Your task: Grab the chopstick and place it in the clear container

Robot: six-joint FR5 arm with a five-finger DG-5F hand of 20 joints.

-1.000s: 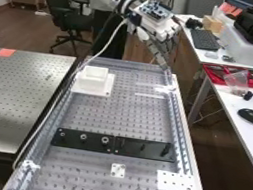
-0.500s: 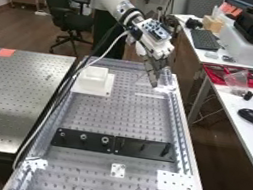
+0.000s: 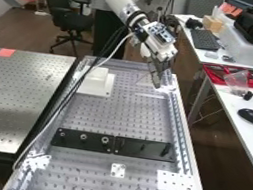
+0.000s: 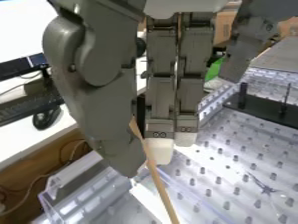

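At the bench's far right end, the hand points downward above the perforated plate. Seen from the wrist, the hand has its thumb and fingers closed on the light wooden chopstick. The chopstick slants down from between the tips, and its upper part is hidden behind the hand. Close below the fingertips stand the thin transparent walls of the clear container. The chopstick's lower length passes in front of or over the container area; I cannot tell whether it is inside.
A white block on a white base stands left of the hand. Black plates with fittings lie across the bench's middle. Clear rails run along the bench's side. A desk with a mouse and keyboard is at the right.
At the bench's far end, the hand has come down and sits slightly lower in the high view. More of the arm now shows at the upper left.
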